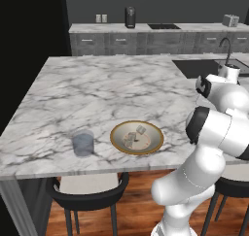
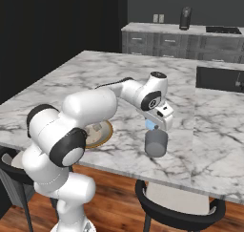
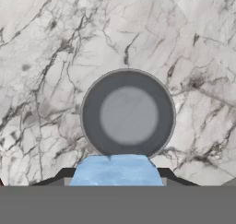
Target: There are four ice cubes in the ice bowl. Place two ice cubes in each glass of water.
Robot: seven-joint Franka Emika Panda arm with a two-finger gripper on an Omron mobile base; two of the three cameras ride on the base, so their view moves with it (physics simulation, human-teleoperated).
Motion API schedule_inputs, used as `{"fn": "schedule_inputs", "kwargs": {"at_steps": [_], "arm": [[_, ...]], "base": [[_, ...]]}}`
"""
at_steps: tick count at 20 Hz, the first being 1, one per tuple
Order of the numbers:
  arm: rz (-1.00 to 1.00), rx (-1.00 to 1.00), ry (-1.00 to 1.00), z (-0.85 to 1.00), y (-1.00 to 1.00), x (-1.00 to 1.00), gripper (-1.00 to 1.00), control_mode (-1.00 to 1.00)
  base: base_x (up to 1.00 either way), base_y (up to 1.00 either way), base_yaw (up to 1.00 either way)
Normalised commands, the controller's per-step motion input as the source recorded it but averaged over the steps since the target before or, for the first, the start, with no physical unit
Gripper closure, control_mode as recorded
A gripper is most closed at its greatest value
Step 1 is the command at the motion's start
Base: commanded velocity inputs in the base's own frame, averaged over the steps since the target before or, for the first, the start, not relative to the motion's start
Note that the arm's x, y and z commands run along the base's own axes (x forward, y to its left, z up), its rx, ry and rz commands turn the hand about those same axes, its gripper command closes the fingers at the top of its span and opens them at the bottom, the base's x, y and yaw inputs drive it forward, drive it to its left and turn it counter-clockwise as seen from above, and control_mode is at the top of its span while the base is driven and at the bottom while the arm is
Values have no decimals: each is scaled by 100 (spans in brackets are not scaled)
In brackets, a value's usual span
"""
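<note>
- Hand view: the gripper [image 3: 117,172] grasps a pale blue, translucent ice cube [image 3: 117,170], bottom centre.
- A glass of water [image 3: 127,114] lies straight ahead of the cube, mid-frame; round mouth, no long axis. In the right base view the cube hangs directly over it.
- The ice bowl [image 1: 136,137], golden-rimmed and shallow, sits centre of the left base view with cubes inside; a second translucent tumbler [image 1: 83,143] stands to its left.
- The counter [image 1: 87,92] is veined marble.

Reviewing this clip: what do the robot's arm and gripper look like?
The arm is glossy white with rounded, bulbous links and dark, near-black joint bands. The gripper has a boxy white hand with a small dark marking and short dark finger tips. No cables or labels are visible on it.
</note>
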Motion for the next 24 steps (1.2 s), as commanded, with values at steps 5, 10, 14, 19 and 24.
{"fn": "schedule_inputs", "kwargs": {"at_steps": [5, 10, 14, 19, 24], "arm": [[3, -2, 0, -49, -9, 30, 100, -100], [2, -2, 0, -36, -16, 10, 100, -100], [0, -4, 0, -23, 0, 0, 100, -100], [0, -6, 2, -22, 0, 4, 100, -100], [0, -5, 4, -22, 0, 11, 100, -100]], "base": [[0, 0, 0], [0, 0, 0], [0, 0, 0], [0, 0, 0], [0, 0, 0]]}}
